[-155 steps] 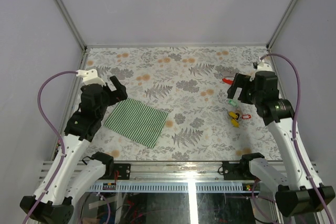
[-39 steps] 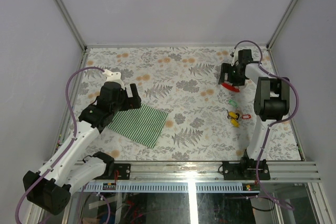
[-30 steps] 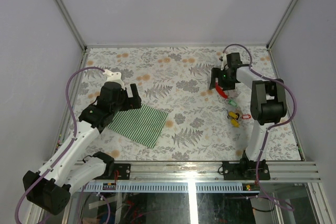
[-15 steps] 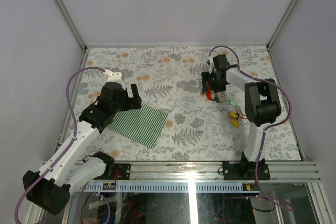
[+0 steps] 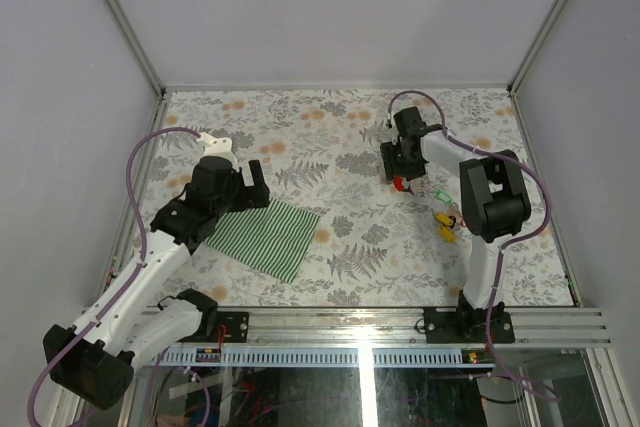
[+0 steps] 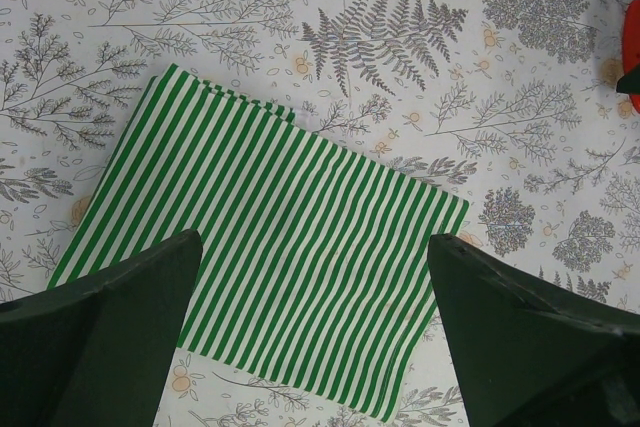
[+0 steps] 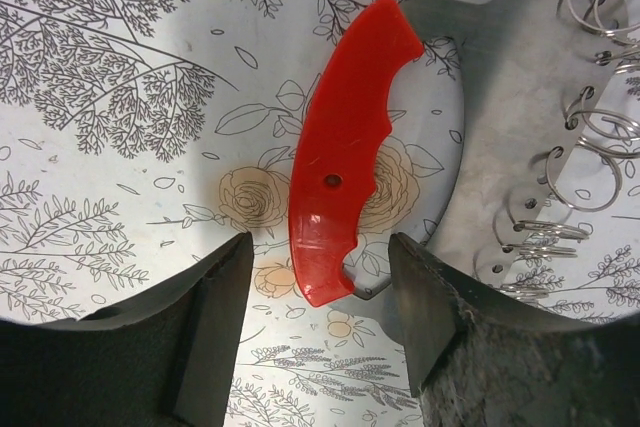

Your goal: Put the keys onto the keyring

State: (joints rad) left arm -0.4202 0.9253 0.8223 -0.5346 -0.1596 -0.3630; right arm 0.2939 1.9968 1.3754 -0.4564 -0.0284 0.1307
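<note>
My right end effector (image 7: 320, 247) hangs directly over the keyring (image 7: 345, 127), in the right half of the table (image 5: 300, 127). Its jaws stand apart, one either side of the red tag, not pinching it. The tag's long axis lies across the closing line, so I judge a plain close would catch it. The keys (image 5: 446, 223) lie nearby, toward the near right corner. My left end effector (image 6: 312, 245), spread wide, hovers over the striped cloth (image 6: 270, 197), well apart.

Mostly hidden under right pincer (image 5: 397, 173) in top view: keyring (image 5: 401, 184), red sliver only. Too small for shape: keys (image 5: 446, 221). Covered by left pincer fingers (image 6: 100, 337): near left corner of striped cloth (image 6: 270, 247). Cut by right edge: red patch (image 6: 632, 42), wire rings (image 7: 585, 162).
</note>
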